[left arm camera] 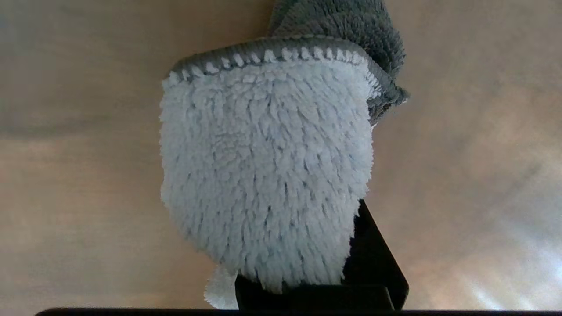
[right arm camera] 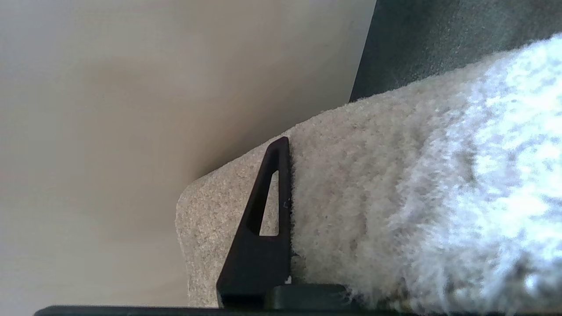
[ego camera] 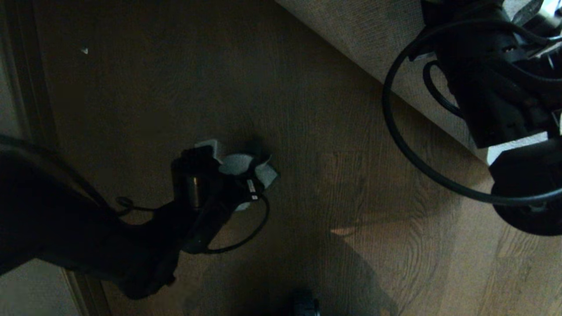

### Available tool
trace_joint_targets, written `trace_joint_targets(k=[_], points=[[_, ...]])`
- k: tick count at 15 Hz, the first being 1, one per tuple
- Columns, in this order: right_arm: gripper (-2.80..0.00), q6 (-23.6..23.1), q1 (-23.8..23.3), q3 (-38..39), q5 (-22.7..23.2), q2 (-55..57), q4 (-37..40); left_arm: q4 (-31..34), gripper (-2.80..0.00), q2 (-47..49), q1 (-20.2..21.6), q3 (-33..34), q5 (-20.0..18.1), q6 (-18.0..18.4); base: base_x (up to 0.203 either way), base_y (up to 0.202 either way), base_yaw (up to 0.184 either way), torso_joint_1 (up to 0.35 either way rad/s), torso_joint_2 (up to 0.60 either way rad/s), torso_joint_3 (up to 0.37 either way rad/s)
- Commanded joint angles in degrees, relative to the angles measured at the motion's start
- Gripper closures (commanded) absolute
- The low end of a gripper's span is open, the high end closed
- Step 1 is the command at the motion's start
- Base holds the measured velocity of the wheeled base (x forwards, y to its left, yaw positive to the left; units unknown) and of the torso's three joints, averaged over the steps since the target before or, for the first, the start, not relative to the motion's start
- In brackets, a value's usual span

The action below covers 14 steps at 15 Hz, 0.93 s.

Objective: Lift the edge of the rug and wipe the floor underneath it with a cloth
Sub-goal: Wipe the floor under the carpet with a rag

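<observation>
My left gripper (ego camera: 248, 177) is low over the brown wooden floor (ego camera: 307, 109) in the middle of the head view, shut on the cloth (ego camera: 239, 164). In the left wrist view the cloth (left arm camera: 268, 175) is a fluffy pale rag with a grey stitched border. It bulges out of my left gripper (left arm camera: 303, 272) and hides most of the fingers (left arm camera: 377, 263). My right gripper (right arm camera: 325, 245) is shut on the rug edge (right arm camera: 210, 219), one black finger against the plush pile (right arm camera: 373, 197), the other hidden. The lifted rug shows its woven backing (ego camera: 373, 44) at upper right, beside the right arm (ego camera: 491, 87).
A dark door frame or threshold (ego camera: 26, 87) runs along the left side. A black cable (ego camera: 395, 131) loops from the right arm over the floor. A small white speck (ego camera: 84, 51) lies far left. A dark object (ego camera: 307, 307) sits at the bottom edge.
</observation>
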Motion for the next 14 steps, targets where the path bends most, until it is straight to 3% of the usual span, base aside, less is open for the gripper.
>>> trace_joint_targets(k=[1, 7, 14], points=[[0.0, 0.23, 0.04, 0.05, -0.09, -0.08, -2.78, -0.34, 0.0, -4.13, 3.06, 3.53, 0.14, -0.15, 0.0, 0.0, 0.0, 0.0, 0.0, 0.0], [0.0, 0.31, 0.04, 0.14, -0.09, -0.43, -2.78, 0.0, 0.0, -10.81, 8.53, 11.54, 0.14, -0.15, 0.0, 0.0, 0.0, 0.0, 0.0, 0.0], [0.0, 0.23, 0.04, 0.14, -0.09, -0.52, -2.78, 0.19, 0.0, -16.66, 9.87, 19.23, 0.08, -0.15, 0.0, 0.0, 0.0, 0.0, 0.0, 0.0]])
